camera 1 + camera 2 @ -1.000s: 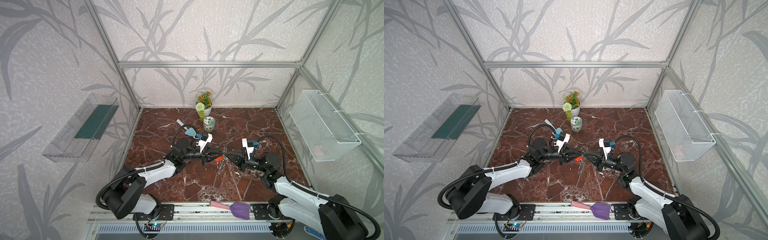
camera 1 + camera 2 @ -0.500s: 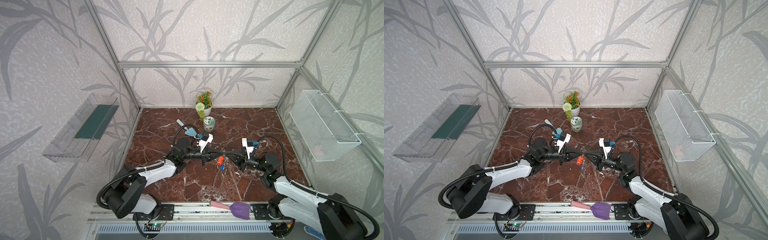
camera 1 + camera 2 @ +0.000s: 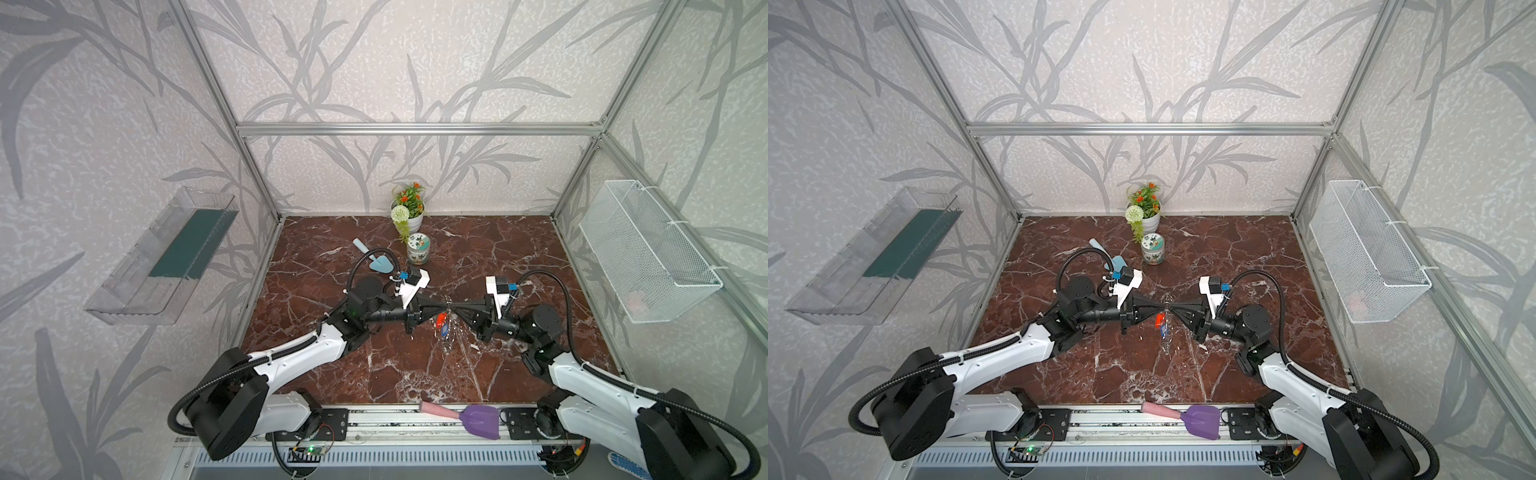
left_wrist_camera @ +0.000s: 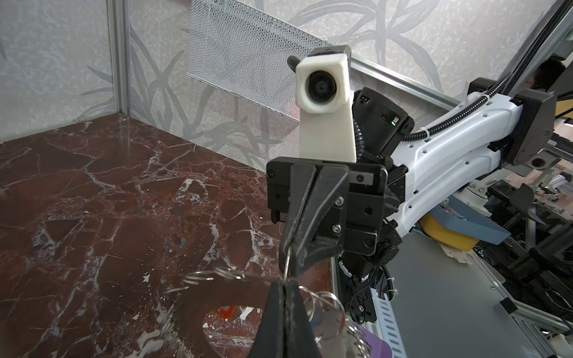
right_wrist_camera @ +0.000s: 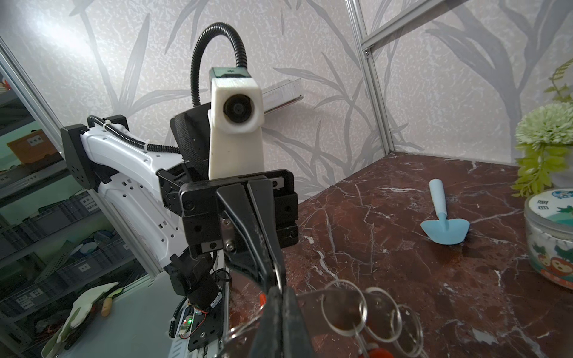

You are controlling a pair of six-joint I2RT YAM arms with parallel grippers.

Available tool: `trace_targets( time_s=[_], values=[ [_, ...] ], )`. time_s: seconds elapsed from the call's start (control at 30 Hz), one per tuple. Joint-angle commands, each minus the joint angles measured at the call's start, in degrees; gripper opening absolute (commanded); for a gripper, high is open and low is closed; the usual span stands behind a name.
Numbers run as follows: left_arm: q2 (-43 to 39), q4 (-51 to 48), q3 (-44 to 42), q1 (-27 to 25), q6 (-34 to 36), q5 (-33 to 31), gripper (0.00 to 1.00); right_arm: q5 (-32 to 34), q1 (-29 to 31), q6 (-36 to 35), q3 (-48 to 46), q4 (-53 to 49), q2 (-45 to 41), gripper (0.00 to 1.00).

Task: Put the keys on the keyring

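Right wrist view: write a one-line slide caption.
Left gripper and right gripper pinch the keyring tip to tip above the table.

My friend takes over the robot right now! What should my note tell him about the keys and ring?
The left gripper is shut on the edge of the keyring.
The right gripper is shut on that edge too.
The keyring hangs in the air between them.
The red key and the blue key dangle beneath it, apparently threaded on.
To do: probably check both keys, lower the keyring, let go.
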Motion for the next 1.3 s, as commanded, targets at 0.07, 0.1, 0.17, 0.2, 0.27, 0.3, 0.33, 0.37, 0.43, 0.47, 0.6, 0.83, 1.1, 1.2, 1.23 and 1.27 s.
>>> trace_targets(
  time_s=[0.07, 0.1, 0.17, 0.2, 0.27, 0.3, 0.33, 0.37, 0.43, 0.47, 0.6, 0.83, 1.1, 1.2, 1.23, 1.27],
  values=[
    [-3.01, -11.36, 4.41, -0.20, 7.32, -7.46, 0.00, -0.42, 0.08, -1.23, -0.69, 2.68, -3.55, 0.10],
    [-3.35, -13.52, 5.19, -0.29, 8.17, -7.67, 0.00, -0.37, 0.11, -1.32, -0.73, 2.68, -3.78, 0.12],
    [-3.71, -15.63, 5.89, -0.30, 8.50, -7.78, 0.00, -0.39, 0.06, -1.07, -0.92, 3.28, -4.25, 0.14],
    [-3.80, -16.34, 6.03, -0.33, 8.55, -7.67, 0.00, -0.28, 0.10, -0.97, -1.11, 3.53, -4.55, 0.16],
    [-3.91, -19.77, 7.40, -0.30, 9.36, -6.95, 0.00, 0.11, 0.11, -0.96, -1.21, 3.32, -5.30, 0.22],
    [-4.13, -21.99, 8.37, -0.33, 10.05, -6.45, 0.00, 0.32, 0.11, -0.96, -1.32, 3.13, -5.68, 0.25],
    [-4.44, -23.59, 9.16, -0.38, 10.57, -6.28, 0.00, 0.57, 0.09, -1.09, -1.42, 2.88, -6.13, 0.28],
    [-4.73, -24.80, 9.66, -0.38, 11.30, -6.08, 0.00, 0.68, 0.10, -1.21, -1.43, 2.71, -6.51, 0.30],
    [-5.53, -29.66, 11.60, -0.38, 13.86, -6.12, 0.00, 1.03, 0.03, -1.23, -1.42, 1.95, -7.71, 0.33],
    [-5.86, -32.47, 12.64, -0.32, 15.21, -6.04, 0.00, 1.20, 0.04, -1.23, -1.36, 1.45, -8.31, 0.35],
    [-6.97, -43.52, 16.85, -0.38, 21.44, -6.13, 0.00, 2.38, 0.06, -1.61, -0.75, -2.73, -12.07, 0.39],
    [-4.94, -62.08, 25.63, -0.31, 32.78, -4.88, 0.00, 2.53, 0.14, -7.02, 3.85, -18.61, -17.62, 0.40],
    [2.20, -76.62, 36.71, -0.33, 41.88, -2.99, 0.00, -0.46, 0.75, -10.77, 10.00, -23.18, -12.20, 0.36],
    [4.58, -79.89, 40.55, -0.22, 44.42, -2.08, 0.00, -1.40, 1.83, -12.52, 11.69, -24.43, -9.60, 0.33],
    [5.24, -80.77, 41.56, -0.14, 45.15, -1.80, 0.00, -1.57, 2.14, -13.24, 12.15, -25.26, -9.06, 0.32],
    [5.96, -81.29, 42.56, -0.10, 45.81, -1.76, 0.00, -1.68, 2.42, -14.14, 12.45, -26.18, -8.68, 0.31]
  ],
)
